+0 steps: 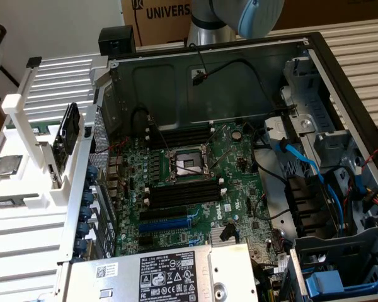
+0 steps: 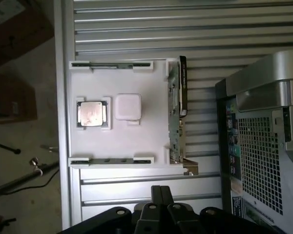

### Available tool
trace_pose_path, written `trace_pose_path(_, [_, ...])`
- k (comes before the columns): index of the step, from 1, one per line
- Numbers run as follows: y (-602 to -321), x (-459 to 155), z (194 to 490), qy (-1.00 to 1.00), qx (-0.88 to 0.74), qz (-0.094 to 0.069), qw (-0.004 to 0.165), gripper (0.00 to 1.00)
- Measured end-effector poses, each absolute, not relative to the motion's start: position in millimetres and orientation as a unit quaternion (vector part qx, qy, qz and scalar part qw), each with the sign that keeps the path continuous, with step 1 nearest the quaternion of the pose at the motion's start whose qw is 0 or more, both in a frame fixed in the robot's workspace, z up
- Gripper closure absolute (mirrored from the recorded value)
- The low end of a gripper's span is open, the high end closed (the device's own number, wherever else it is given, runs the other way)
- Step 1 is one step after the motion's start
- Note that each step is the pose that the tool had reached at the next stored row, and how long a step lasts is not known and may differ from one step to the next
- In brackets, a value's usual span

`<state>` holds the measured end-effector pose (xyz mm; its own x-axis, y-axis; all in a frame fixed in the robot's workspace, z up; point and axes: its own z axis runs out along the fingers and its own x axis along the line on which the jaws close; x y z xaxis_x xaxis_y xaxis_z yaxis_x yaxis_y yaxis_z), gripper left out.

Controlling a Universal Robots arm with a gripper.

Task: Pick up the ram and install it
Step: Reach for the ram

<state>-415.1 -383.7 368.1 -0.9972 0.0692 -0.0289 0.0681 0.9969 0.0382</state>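
My gripper (image 2: pixel 159 194) is shut with nothing between its fingers, hovering over the ribbed metal table just off the edge of a white holder tray (image 2: pixel 136 136). Two thin dark sticks stand edge-up in the tray's rim slots and look like the ram: one (image 2: pixel 111 160) on the side nearest my fingers, one (image 2: pixel 111 65) on the far side. In the exterior view a green strip of ram (image 1: pixel 43 128) shows in the tray at the exterior view's left. The motherboard's black memory slots (image 1: pixel 179 192) lie inside the open computer case (image 1: pixel 315 69).
The tray also holds a CPU (image 2: pixel 92 113), a white square block (image 2: pixel 127 106) and an upright expansion card (image 2: pixel 178 102). The case's perforated rear wall (image 2: pixel 263 146) stands beside the tray. Cables (image 1: pixel 302 157), a blue slot (image 1: pixel 170 222) and the power supply (image 1: pixel 170 270) crowd the case.
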Motion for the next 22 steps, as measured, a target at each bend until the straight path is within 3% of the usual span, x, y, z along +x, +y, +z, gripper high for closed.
trace_pose_path(22, [-364, -443, 331, 0.999, 0.034, 0.019, 0.015, 0.90])
